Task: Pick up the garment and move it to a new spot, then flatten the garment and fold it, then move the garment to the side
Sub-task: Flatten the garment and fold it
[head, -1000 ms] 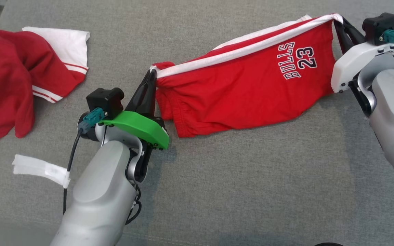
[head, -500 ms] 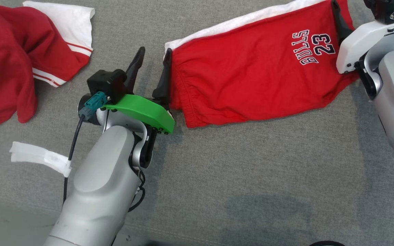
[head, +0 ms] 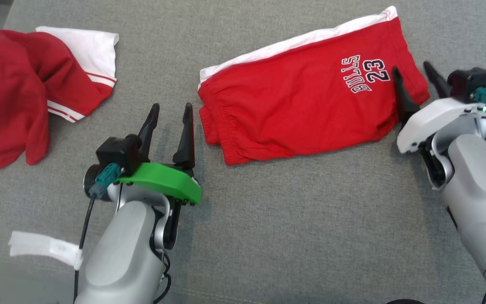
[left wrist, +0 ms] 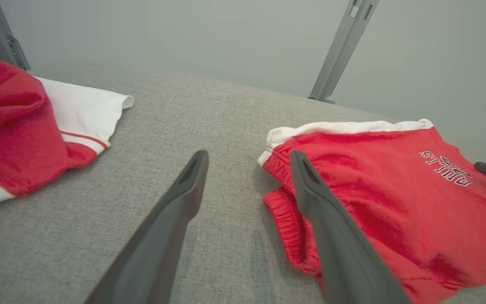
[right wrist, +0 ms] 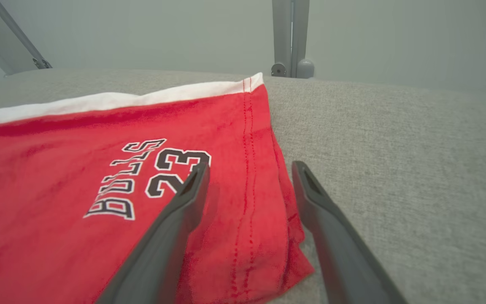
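Both claws are apart and holding nothing. The garment (head: 302, 114) lies flat on the grey cloth-covered counter (head: 293, 236), folded into a band, lettering (head: 365, 75) face up near its right end.

Key geometry: the band's long axis runs left-right across the head view, right end tilted away from the robot. The white edge is on the far long side, the red fold edge on the near side.

- left claw (head: 171, 106): just beside the bunched left short end, fingers pointing away from the robot. Head view shows a sliver of counter between the inner finger and the cloth. In the left wrist view that finger overlaps the corner, so I can't tell whether it touches.
- right claw (head: 411, 67): straddles the right short end, inner finger over the cloth by the number, outer finger off the edge over bare counter. The right wrist view confirms it: the stitched hem runs up between the two fingers.

So each arm sits at its own end. The right looks marginally better placed, already around an edge.

My read: folding is mostly done. What's left is either one more end-to-end fold along that axis or the slide aside.

Watch out: a second red-and-white garment (head: 15, 97) is crumpled at far left, well apart. Don't park on it.
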Motion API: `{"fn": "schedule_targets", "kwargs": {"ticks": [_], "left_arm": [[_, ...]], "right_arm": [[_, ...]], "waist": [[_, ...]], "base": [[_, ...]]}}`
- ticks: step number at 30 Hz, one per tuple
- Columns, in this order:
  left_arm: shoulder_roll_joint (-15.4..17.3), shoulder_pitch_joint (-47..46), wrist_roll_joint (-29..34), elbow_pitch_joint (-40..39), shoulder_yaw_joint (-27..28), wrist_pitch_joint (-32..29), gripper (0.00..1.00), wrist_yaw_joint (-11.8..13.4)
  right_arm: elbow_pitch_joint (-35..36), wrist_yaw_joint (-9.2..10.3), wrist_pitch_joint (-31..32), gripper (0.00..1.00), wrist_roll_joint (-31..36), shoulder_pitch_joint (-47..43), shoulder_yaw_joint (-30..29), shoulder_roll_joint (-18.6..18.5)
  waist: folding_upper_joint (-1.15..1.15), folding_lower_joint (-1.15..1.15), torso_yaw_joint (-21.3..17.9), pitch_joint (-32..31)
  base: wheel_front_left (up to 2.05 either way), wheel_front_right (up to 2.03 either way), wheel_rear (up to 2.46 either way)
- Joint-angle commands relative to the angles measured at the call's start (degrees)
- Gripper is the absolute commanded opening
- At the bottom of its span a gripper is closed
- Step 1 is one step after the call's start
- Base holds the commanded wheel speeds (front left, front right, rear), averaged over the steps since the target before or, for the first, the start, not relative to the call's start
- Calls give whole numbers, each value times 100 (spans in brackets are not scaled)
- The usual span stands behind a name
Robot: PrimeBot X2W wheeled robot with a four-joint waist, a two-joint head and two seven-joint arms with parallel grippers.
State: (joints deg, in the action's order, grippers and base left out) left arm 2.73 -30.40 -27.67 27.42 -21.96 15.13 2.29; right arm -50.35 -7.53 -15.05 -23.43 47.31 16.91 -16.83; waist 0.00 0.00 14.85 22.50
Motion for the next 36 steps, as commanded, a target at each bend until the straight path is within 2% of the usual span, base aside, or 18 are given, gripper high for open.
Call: {"fn": "schedule_targets", "kwargs": {"ticks": [1,8,17,18,19,20,27,36], "left_arm": [[30,202,41,-137,116,1,100,28],[30,567,242,-372,216,1,100,43],[28,783,491,-482,226,0,100,52],[29,823,518,-504,236,0,100,55],[29,849,541,-532,242,0,100,70],[28,870,566,-545,266,0,100,62],[31,1135,885,-638,532,0,100,3],[29,1616,1092,-700,920,0,100,-135]], "right_arm": [[-18,8,-17,100,-161,-144,78,12],[-339,8,-17,100,-469,-218,92,78],[-1141,8,-3,98,-835,-162,-84,296],[-1225,8,-2,69,-858,-185,-72,310],[-1301,8,3,24,-898,-220,-41,343],[-1323,8,3,0,-960,-244,-35,383],[-794,7,-5,0,-1434,-554,-292,415],[319,7,-11,0,-1753,-1670,-668,569]], "waist": [[0,0,-52,-148],[0,0,39,-232],[0,0,170,-323],[0,0,168,-340],[0,0,161,-363],[0,0,150,-386],[0,0,-56,-668],[0,0,-548,-1143]], "base": [[0,0,0],[0,0,0],[0,0,0],[0,0,0],[0,0,0],[0,0,0],[0,0,0],[0,0,0]]}}
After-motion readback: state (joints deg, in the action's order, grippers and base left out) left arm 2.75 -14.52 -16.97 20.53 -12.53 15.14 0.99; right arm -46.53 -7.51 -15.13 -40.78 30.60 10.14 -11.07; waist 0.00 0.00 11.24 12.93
